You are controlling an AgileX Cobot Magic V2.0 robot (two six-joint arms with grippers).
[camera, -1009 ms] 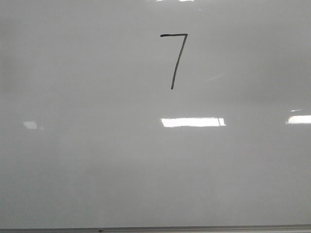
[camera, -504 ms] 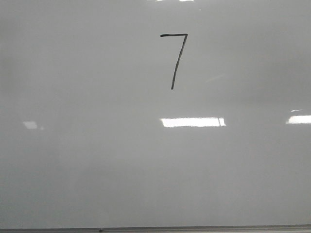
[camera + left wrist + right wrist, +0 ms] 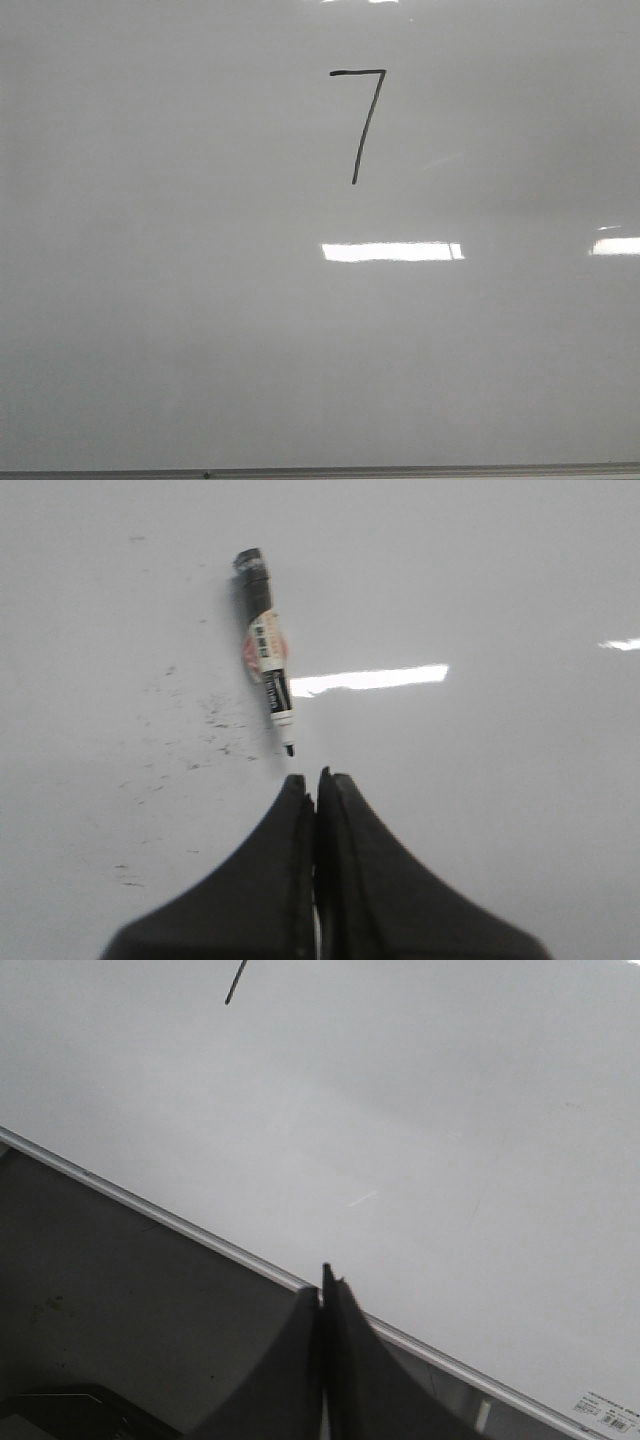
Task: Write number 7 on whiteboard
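The number 7 (image 3: 357,72) stands in thin black strokes on the upper middle of the whiteboard (image 3: 200,330), which fills the front view. Neither gripper shows there. In the left wrist view a black-and-white marker (image 3: 266,650) lies flat on the whiteboard (image 3: 500,810), its uncapped tip pointing at my left gripper (image 3: 316,780). That gripper is shut on nothing, a short gap from the tip. My right gripper (image 3: 325,1285) is shut and empty over the board's metal edge strip (image 3: 150,1215). The lower end of the 7's stem (image 3: 236,982) shows far off in that view.
Small black ink specks (image 3: 215,720) dot the board beside the marker. A dark surface (image 3: 120,1310) lies outside the board's edge under my right gripper. A small printed label (image 3: 605,1420) sits at the board's edge. The metal strip (image 3: 320,471) bounds the board's near side.
The 7 is unchanged. Only the light reflections shift: the central bright bar has widened slightly leftward and the faint patch at the left has gone.
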